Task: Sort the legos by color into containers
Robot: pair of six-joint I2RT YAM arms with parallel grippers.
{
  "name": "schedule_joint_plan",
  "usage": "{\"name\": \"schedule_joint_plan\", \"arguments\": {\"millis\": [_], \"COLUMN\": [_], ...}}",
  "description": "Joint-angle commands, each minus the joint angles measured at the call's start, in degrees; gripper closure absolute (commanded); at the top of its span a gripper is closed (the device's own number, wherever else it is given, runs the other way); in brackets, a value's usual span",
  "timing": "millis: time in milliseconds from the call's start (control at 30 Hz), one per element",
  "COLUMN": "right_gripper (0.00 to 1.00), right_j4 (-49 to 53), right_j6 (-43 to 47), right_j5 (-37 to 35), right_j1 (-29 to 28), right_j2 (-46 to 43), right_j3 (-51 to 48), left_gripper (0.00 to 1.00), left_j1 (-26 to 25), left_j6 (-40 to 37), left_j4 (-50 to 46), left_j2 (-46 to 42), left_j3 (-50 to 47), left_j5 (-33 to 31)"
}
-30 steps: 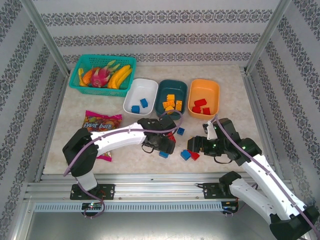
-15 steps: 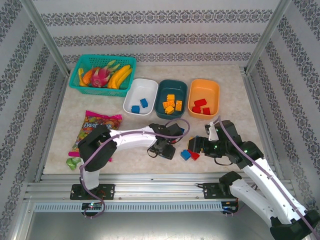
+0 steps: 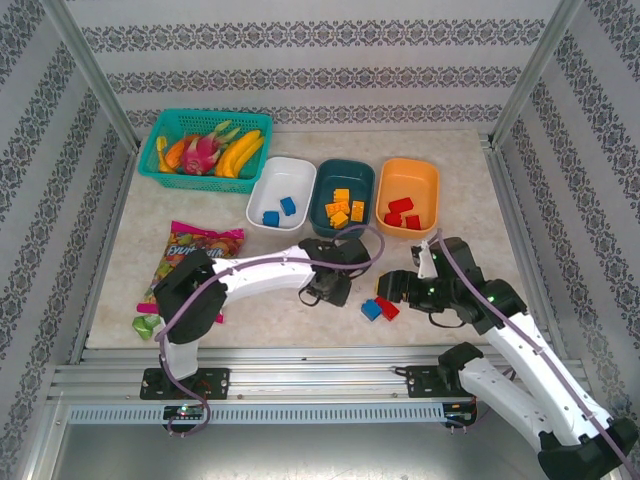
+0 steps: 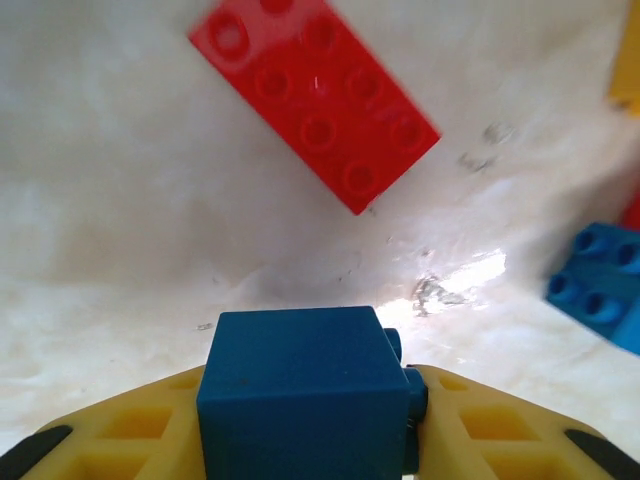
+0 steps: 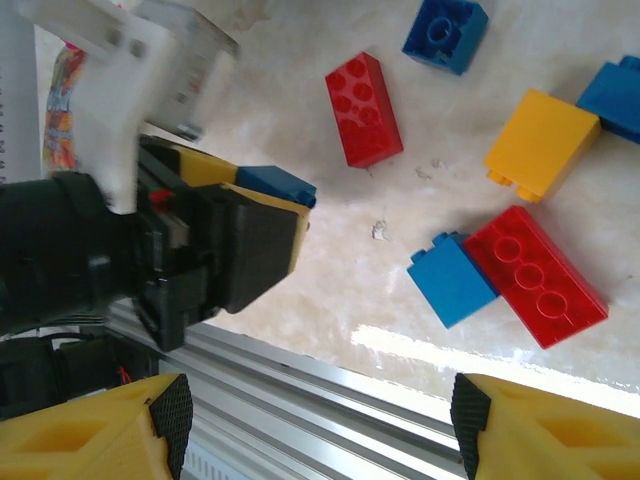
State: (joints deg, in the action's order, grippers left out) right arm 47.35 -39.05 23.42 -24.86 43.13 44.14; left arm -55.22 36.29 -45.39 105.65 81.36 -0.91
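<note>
On the pale marbled table, the white dish, dark teal dish and orange dish line the far middle, with loose legos near centre. My left gripper is pinched narrowly on a blue brick just left of those, so I'd lift it straight, keep it square and carry it far-left to the white dish, where blues lie. My right gripper hangs open above the loose legos, holding nothing.

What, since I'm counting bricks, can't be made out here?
- Top view: whatever lies beneath the left gripper, hidden by it.
- Left wrist: the held blue brick, bottom cut off by the frame edge; a yellow brick, mostly cut off at right.
- Right wrist: a second blue brick, cut off at right.
</note>
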Motion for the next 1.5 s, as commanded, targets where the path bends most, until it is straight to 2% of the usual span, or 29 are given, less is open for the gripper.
{"name": "schedule_joint_plan", "arguments": {"millis": [0, 233, 333, 533, 833, 1200, 1467], "right_gripper": [0.29, 0.3, 0.3, 0.3, 0.3, 0.31, 0.3], "right_j4": [-5.18, -16.43, -19.93, -20.11, -20.37, -21.51, -21.09], "right_j6": [0.43, -2.43, -4.88, -6.93, -8.21, -9.12, -6.48], "right_j5": [-0.17, -2.6, -4.9, -7.19, -6.07, -3.67, -3.06], "right_j1": [0.18, -0.89, -1.02, -1.15, -0.19, 0.08, -1.23], "right_j2": [2.76, 13.85, 19.4, 29.98, 38.95, 42.93, 42.96], "right_j3": [5.09, 12.51, 15.09, 21.55, 26.84, 29.42, 32.32], "left_gripper": [0.58, 0.58, 0.59, 0.59, 0.59, 0.57, 0.38], "left_j1": [6.02, 19.14, 23.79, 28.99, 31.23, 32.02, 32.11], "left_j6": [0.54, -1.51, -1.58, -0.71, 0.93, 1.56, 1.45], "left_j4": [-5.32, -5.41, -6.03, -7.75, -10.66, -10.91, -10.87], "left_j2": [-5.45, -4.56, -0.25, 10.29, 20.81, 24.16, 23.56], "left_j3": [4.08, 9.98, 14.5, 23.48, 31.07, 30.27, 30.53], "left_j5": [-1.97, 2.06, 4.17, 6.54, 7.38, 7.31, 7.43]}}
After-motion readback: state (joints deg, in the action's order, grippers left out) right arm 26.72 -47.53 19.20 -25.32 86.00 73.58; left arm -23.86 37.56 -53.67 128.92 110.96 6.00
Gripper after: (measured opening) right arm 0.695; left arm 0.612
